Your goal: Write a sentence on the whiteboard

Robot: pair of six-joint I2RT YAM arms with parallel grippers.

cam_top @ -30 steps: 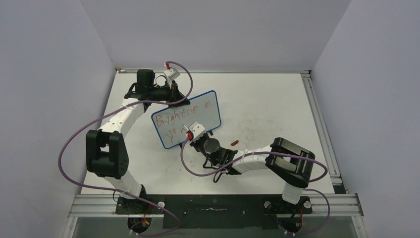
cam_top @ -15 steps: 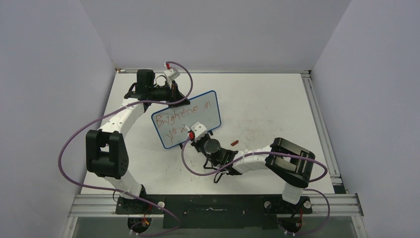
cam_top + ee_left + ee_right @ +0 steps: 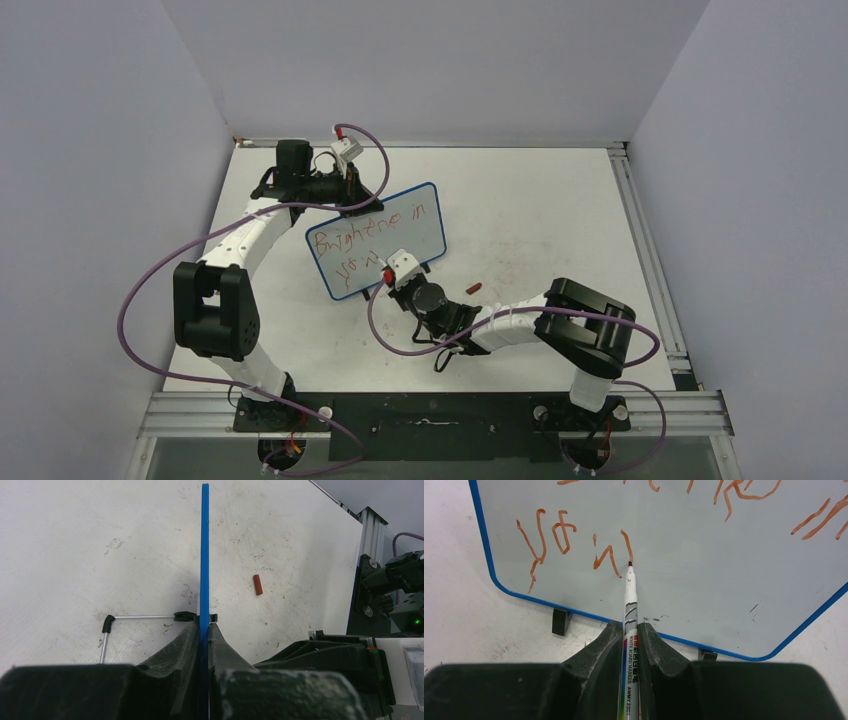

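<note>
Two lines of the sentence point(image 3: 370, 226), one whiteboard point(image 3: 734, 590), one marker point(image 3: 630, 610), one red cylinder point(image 3: 257, 585).

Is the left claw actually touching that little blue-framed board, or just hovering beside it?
Touching. The left wrist view shows the left gripper shut on the whiteboard, its blue edge pinched between the two fingers with no gap.

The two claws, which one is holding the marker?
The right claw, gripping the marker with its tip at the whiteboard. The left claw instead clamps the whiteboard's blue edge and holds no marker.
</note>
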